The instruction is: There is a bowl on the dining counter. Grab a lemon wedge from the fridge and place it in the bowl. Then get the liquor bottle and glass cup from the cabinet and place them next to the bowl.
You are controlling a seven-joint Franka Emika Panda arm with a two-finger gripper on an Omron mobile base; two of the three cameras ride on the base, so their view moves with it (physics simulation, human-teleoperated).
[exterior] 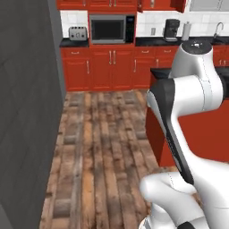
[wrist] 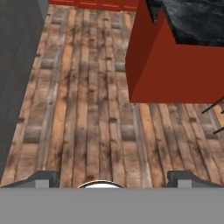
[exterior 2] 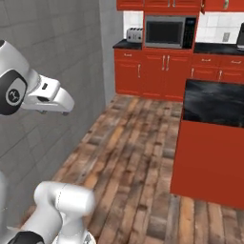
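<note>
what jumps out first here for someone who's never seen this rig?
The white arm fills the right of the left base view. In the hand view its open gripper points down at bare wood-plank floor. To the right stands the end of the dining counter, red-fronted with a glossy black marble top. At the far wall sit red base cabinets with a built-in microwave and a toaster.

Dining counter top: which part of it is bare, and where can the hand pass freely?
The visible end of the dining counter top is bare black marble, bordered by its red front panel. The wide wooden floor between the grey wall and the counter is free. The open hand hangs above it, holding nothing. Crowded: the far counter with toaster and microwave.
</note>
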